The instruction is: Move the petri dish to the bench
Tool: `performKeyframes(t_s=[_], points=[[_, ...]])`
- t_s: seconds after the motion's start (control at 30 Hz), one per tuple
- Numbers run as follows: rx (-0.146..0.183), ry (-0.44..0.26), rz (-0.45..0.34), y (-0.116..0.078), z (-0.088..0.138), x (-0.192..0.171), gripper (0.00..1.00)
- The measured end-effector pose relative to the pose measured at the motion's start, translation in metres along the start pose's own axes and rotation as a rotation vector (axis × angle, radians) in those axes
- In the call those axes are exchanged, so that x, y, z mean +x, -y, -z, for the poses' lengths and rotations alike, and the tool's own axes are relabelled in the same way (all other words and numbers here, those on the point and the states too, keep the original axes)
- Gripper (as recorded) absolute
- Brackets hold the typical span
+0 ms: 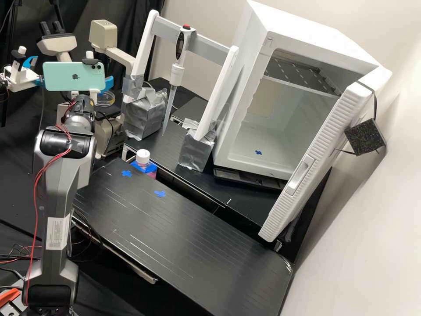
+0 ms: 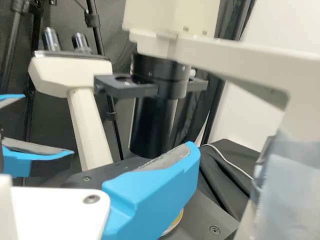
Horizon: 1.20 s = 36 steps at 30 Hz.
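In the high view the gripper shows as a bright blue part beside the phone on the wrist, just above the clear petri dish. The dish is at the dark microscope stage. The wrist view has the gripper large in front, covering most of the petri dish, whose yellowish rim peeks out behind it; whether they touch cannot be told. The black bench in the high view carries two blue tape crosses, one of them a blue cross near its back edge.
A cream microscope stands close by, its black condenser over the stage. At the left is a second arm's gripper. A capped bottle, a pipette stand and an open white incubator stand behind the bench.
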Motion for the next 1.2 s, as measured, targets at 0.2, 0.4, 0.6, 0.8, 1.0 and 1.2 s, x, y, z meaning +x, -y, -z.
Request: performKeyframes(t_s=[0.2, 0.4, 0.6, 0.8, 1.0, 1.2], points=[[0.040, 0.025, -0.021, 0.007, -0.017, 0.017, 1.00], [0.063, 0.049, -0.016, 0.017, -0.029, 0.029, 1.00], [0.103, 0.077, -0.037, 0.020, -0.036, 0.037, 1.00], [0.090, 0.107, -0.043, 0.026, -0.044, 0.044, 1.00], [0.053, 0.158, -0.029, 0.028, -0.049, 0.047, 1.00], [0.059, 0.173, -0.034, 0.027, -0.050, 0.050, 1.00]])
